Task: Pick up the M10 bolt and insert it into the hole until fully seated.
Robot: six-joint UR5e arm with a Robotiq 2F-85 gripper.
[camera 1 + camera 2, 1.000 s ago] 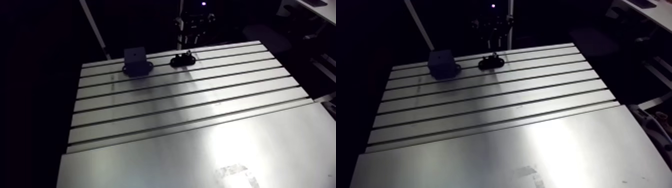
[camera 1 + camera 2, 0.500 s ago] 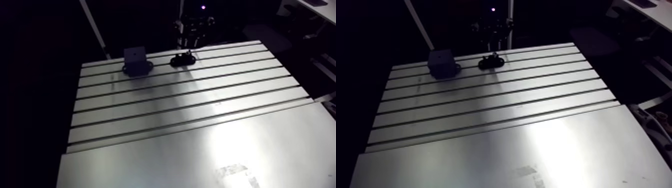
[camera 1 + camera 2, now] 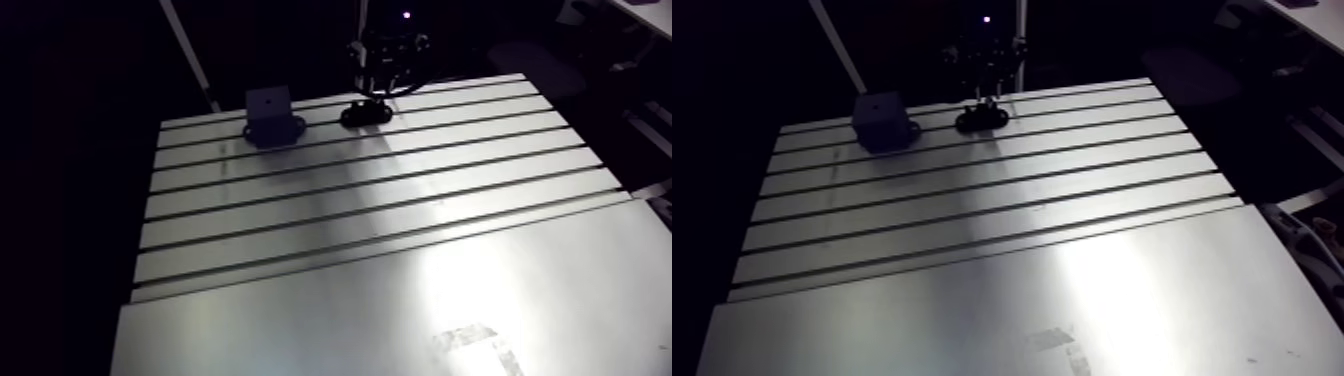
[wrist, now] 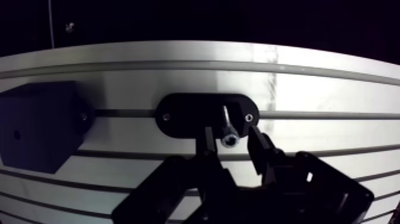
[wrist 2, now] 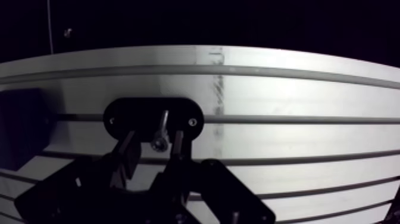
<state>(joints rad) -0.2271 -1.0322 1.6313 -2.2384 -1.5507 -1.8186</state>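
Lowered, hand (image 4: 231,136) straddles bolt (image 4: 226,119) on black holder (image 4: 184,113).

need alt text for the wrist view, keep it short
The hand holds its two fingers apart on either side of a bolt, not yet closed on it. The bolt sits on a black oval holder on the slotted aluminium table. A dark block stands beside the holder.

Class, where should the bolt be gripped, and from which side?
Grip the bolt just under its head, coming from above: it stands roughly upright in the black holder, head up, sides free. The open end effector straddles it.
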